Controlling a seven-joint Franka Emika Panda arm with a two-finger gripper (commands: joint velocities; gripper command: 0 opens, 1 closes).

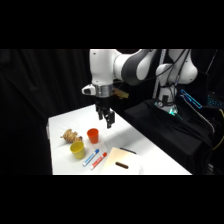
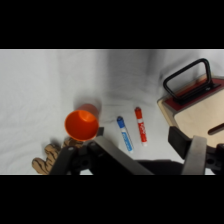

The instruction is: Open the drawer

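While the white arm hangs above the white worktop (image 1: 62, 122), its jaws (image 1: 107, 120) sit in the air to the right of and higher than an orange cup (image 1: 92, 135), spread apart and holding nothing. The drawer (image 1: 121, 161), a flat cream box with dark handles, lies on the worktop at about 4 o'clock from the cup, near the front edge. Between cup and drawer lie a blue marker (image 1: 90, 157) and a red marker (image 1: 99, 160), side by side. A yellow cup (image 1: 77, 149) stands at 7 o'clock from the orange one.
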